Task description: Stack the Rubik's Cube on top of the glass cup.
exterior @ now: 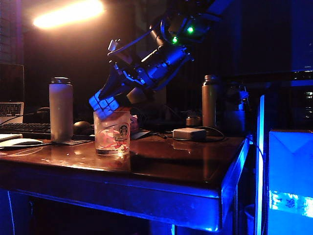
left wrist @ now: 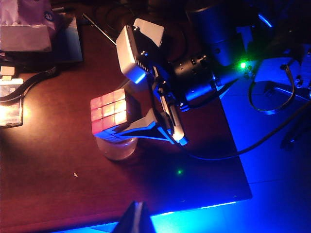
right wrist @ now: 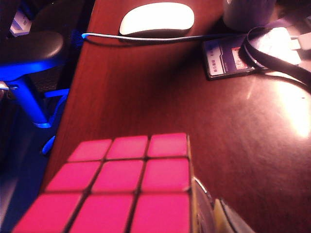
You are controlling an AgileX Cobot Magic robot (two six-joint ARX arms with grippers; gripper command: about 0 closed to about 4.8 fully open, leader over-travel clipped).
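Near the counter's front edge, toward its left end, the glass cup stands upright, with the Rubik's Cube on its rim, tilted in the exterior view. Left wrist view shows the cube sitting over the cup, pink-lit faces up and to the side. Right pincer comes down at a slant from the upper right, its fingers beside the cube; the jaws are open and don't grip it. Right wrist view shows the cube's top face, with a white mouse and a card farther along the counter. Left pincer: only a dark tip in its own view, over the counter's blue-lit edge, well apart from the cup; opening not readable. White bottle stands at the left end, metallic bottle and grey box toward the back right
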